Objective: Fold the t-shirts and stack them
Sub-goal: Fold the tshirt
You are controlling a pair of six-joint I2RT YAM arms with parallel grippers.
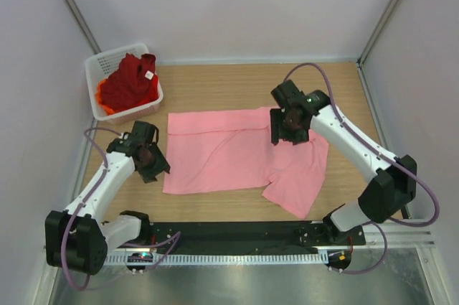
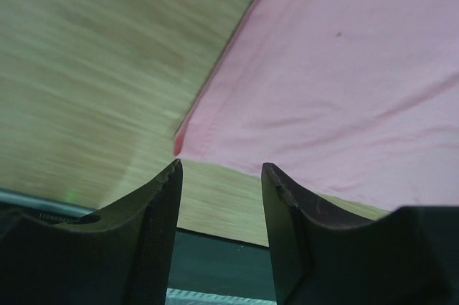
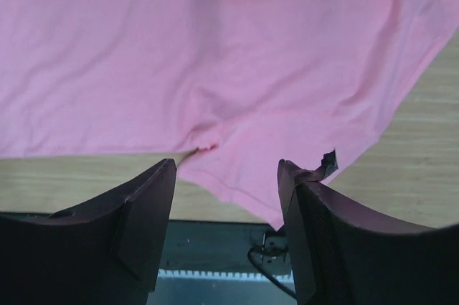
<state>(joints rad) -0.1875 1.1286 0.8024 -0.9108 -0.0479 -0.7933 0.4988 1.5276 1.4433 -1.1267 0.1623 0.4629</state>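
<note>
The light pink t-shirt (image 1: 229,154) lies spread on the middle of the surface (image 1: 215,82). The left claw (image 2: 221,172) sits by its near left corner, fingers apart and empty. The right claw (image 3: 226,165) is over its far right part, also apart. The dark red t-shirt (image 1: 131,79) and orange t-shirt (image 1: 106,106) lie in the basket (image 1: 97,68), far left.

Robot lab test cell, not a home. Plain white walls (image 1: 215,3) box in wooden table (image 1: 215,82); metal frame posts (image 1: 391,11) at corners. Left arm (image 1: 100,190) and right arm (image 1: 351,140) bolted to black base plate (image 1: 237,233) at near edge, purple cables (image 1: 308,65) looping off joints. Only props: pink shirt (image 1: 215,154) spread flat, white basket (image 1: 91,82) holding red shirt (image 1: 133,79).
</note>
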